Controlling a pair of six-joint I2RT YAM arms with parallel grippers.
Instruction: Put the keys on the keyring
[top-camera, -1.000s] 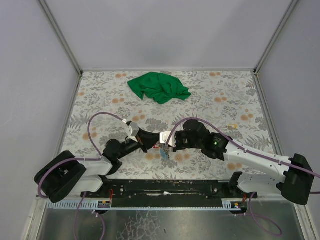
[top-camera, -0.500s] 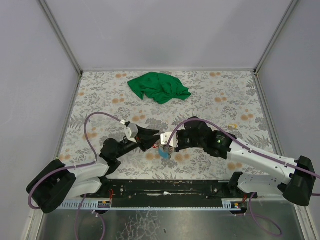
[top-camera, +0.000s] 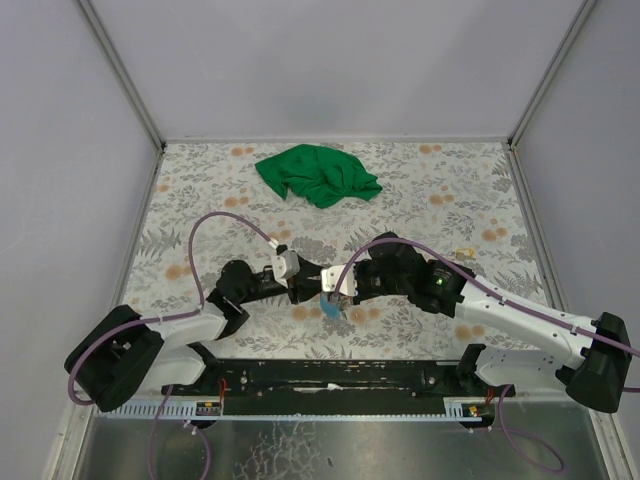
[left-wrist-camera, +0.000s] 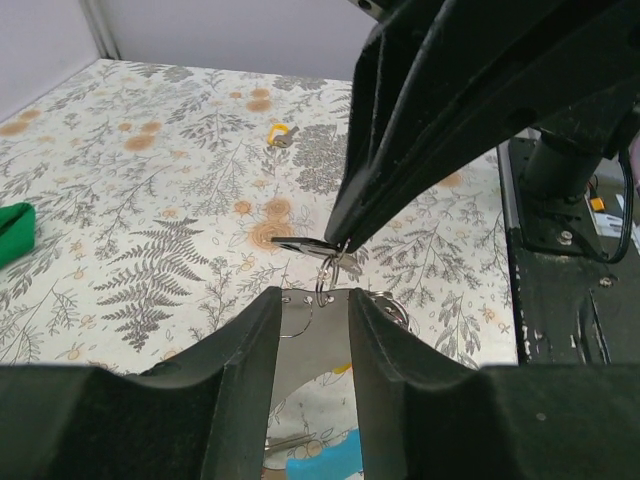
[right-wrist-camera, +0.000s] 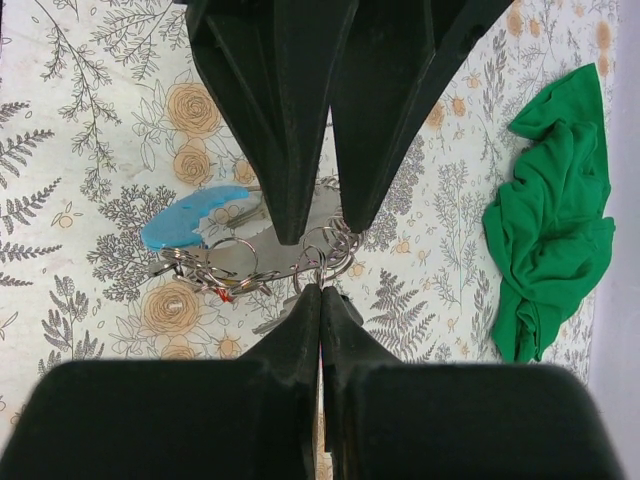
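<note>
1. At centre front, we find both grippers over the keyring (right-wrist-camera: 322, 262).
2. Jaws of the right gripper (right-wrist-camera: 320, 288) are pressed together, pinching a ring loop; the left gripper (left-wrist-camera: 312, 300) stands parted, gripping nothing.
3. Beside the loops lies the light blue key (right-wrist-camera: 195, 222) — threading unconfirmed, so we judge the task unfinished.

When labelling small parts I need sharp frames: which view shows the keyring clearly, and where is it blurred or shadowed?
Right wrist view: the keyring and the blue-tagged key are sharp and evenly lit, though the right claw is a black mass. Left wrist view: keyring crisp, left claw soft and dark. Top external view: flat light, faint shadows, the keyring too small to resolve.
</note>
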